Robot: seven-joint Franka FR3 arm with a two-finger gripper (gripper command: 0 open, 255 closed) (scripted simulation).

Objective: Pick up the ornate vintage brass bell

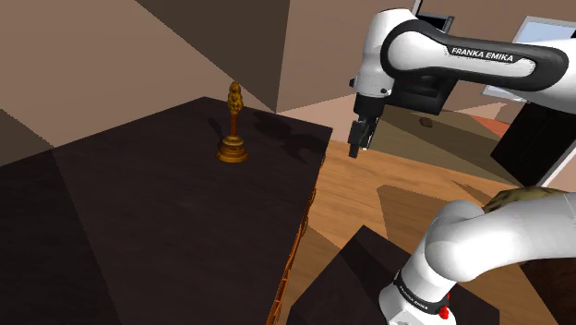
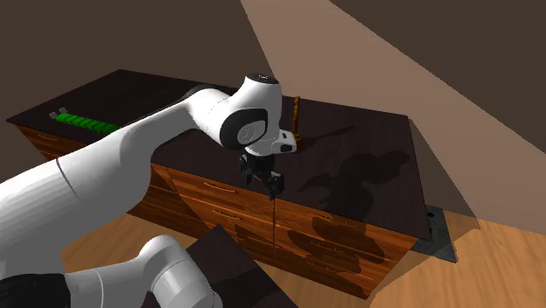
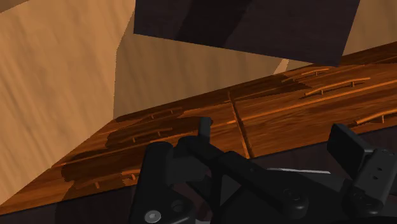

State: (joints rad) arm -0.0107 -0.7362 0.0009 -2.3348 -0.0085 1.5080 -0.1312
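The bell (image 1: 233, 127) stands upright on the tabletop (image 1: 138, 222), free for grasping. The gripper (image 1: 357, 146) hangs beyond the tabletop's edge, well apart from the bell, with fingers (image 3: 347, 145) spread, probably prepared for its handle.

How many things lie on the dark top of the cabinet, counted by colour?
Golden bell: 1
Green ridged object: 1
Total: 2
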